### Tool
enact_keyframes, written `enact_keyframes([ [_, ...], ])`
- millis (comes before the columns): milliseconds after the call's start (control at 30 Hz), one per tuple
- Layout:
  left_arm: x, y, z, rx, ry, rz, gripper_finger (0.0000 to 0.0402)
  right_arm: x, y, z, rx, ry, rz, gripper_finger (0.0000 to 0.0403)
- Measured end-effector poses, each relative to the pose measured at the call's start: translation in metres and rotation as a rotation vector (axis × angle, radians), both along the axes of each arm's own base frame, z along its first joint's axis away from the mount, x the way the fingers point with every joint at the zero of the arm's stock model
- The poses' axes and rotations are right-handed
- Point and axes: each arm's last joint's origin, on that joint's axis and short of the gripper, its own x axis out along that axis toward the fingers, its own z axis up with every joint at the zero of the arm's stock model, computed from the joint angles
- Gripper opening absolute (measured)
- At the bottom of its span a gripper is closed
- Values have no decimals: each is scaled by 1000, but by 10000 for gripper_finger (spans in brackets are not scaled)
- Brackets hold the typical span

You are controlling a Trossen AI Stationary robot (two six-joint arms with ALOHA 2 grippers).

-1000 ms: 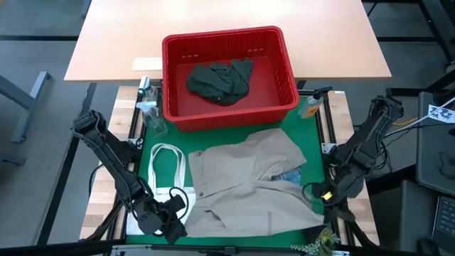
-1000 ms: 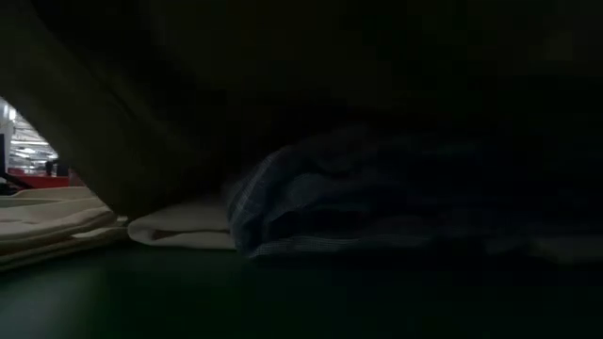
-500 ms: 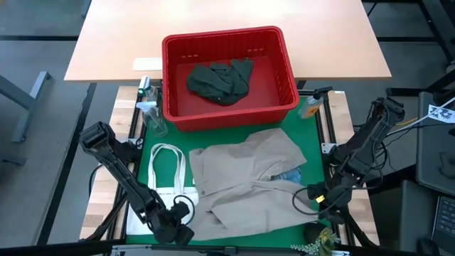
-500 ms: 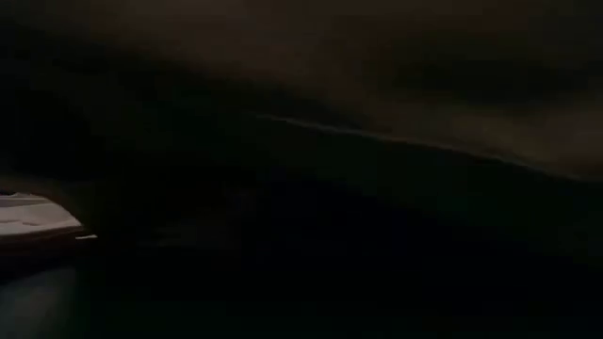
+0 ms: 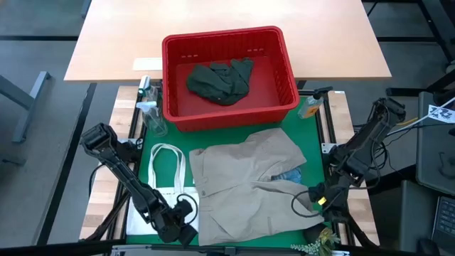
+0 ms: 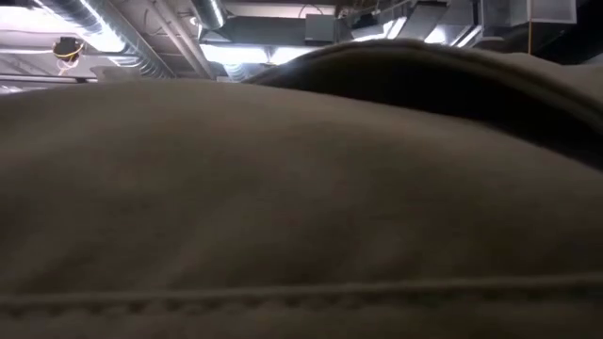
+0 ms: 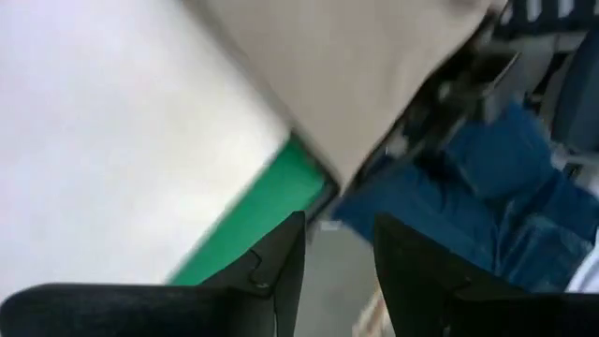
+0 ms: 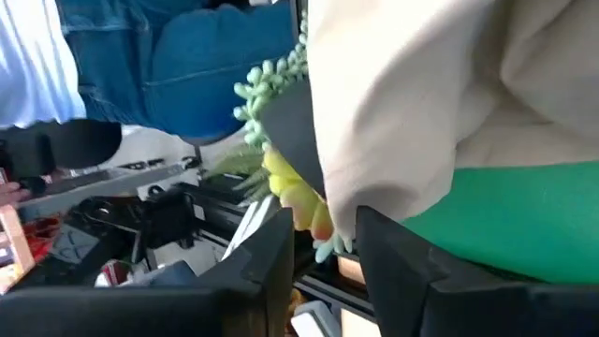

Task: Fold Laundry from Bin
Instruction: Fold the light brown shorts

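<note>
Your left hand and right hand sit at the desk's near corners, fingers parted, holding nothing. The beige garment lies between them on the green mat. Count: one beige garment, one dark green garment inside one bin, one tote bag.

Both arms reach low toward the near edge, left gripper and right gripper with jaws parted, empty.
</note>
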Motion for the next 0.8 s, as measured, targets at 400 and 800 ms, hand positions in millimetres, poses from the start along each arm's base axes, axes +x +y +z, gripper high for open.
enact_keyframes([
  [400, 42, 47, 1, 173, -107, 31, 97, -1, -36, 19, 44, -155, -38, 118],
  [800, 56, 112, 55, 350, -301, -91, 71, 10, -93, 27, -177, -443, -279, 118],
])
